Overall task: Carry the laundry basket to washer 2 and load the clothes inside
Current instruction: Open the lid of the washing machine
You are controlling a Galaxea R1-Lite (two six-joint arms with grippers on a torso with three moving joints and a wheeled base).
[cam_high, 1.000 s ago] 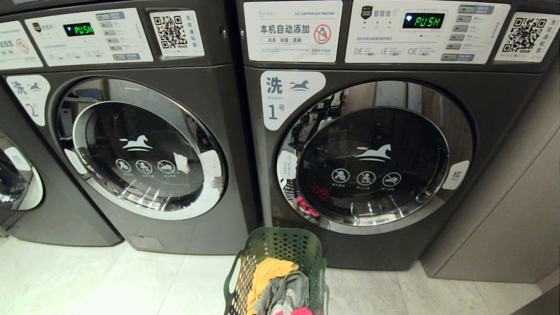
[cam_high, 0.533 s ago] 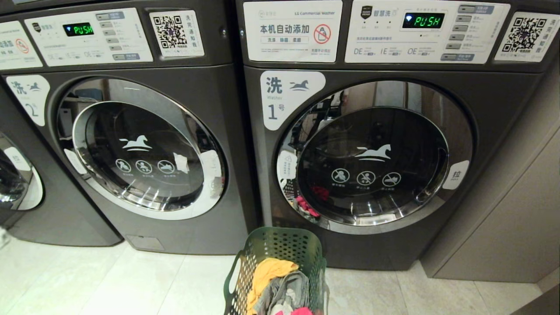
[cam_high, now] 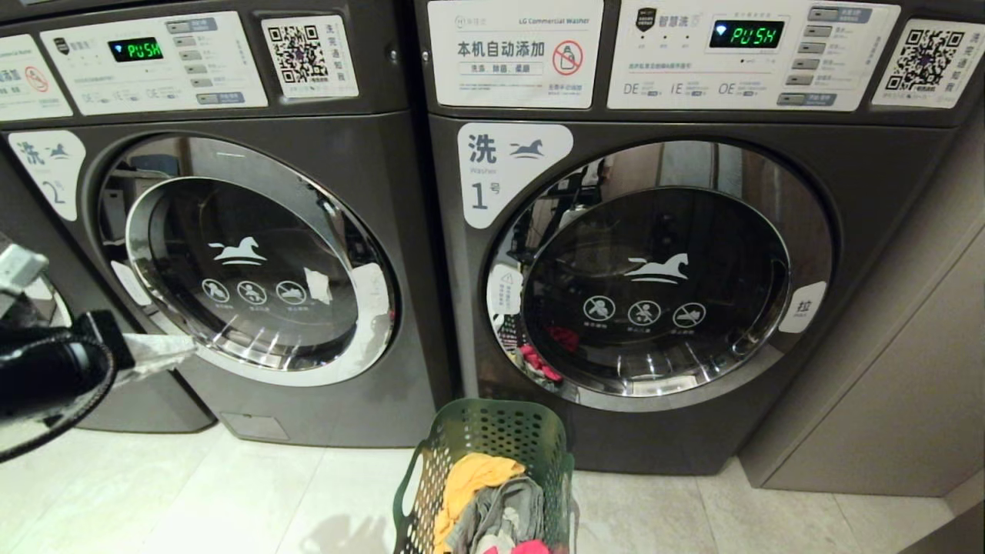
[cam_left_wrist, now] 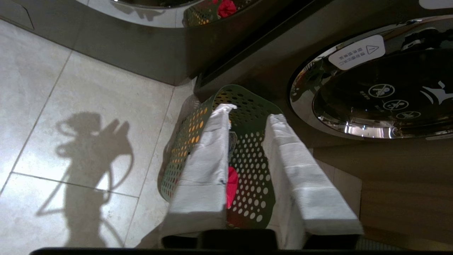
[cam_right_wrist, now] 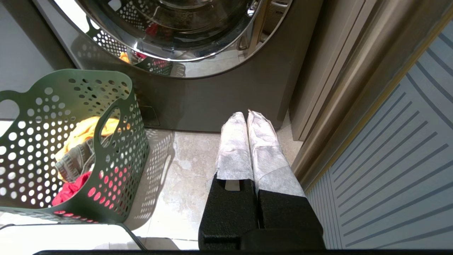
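Note:
The green laundry basket (cam_high: 492,438) stands on the floor in front of the left part of the washer labelled 1. In it lie the clothes: a yellow piece (cam_high: 471,478), a grey one (cam_high: 504,514) and a pink-red one (cam_high: 531,548). Washer 2 (cam_high: 246,269), with its "2" label (cam_high: 48,175), has its round door closed. My left gripper (cam_high: 185,350) comes in from the left edge, low before that door. In the left wrist view it (cam_left_wrist: 251,111) is open and empty, aimed toward the basket (cam_left_wrist: 247,159). My right gripper (cam_right_wrist: 245,114) is shut and empty over the floor beside the basket (cam_right_wrist: 70,106).
Washer 1 (cam_high: 654,269) stands right of washer 2, door closed. A third washer (cam_high: 23,323) shows at the far left. A beige cabinet panel (cam_high: 885,385) bounds the right side. Pale tile floor (cam_high: 192,500) runs in front of the machines.
My left arm has come down into the head view at the left edge and its jaws have opened. The basket and the right gripper have not moved.

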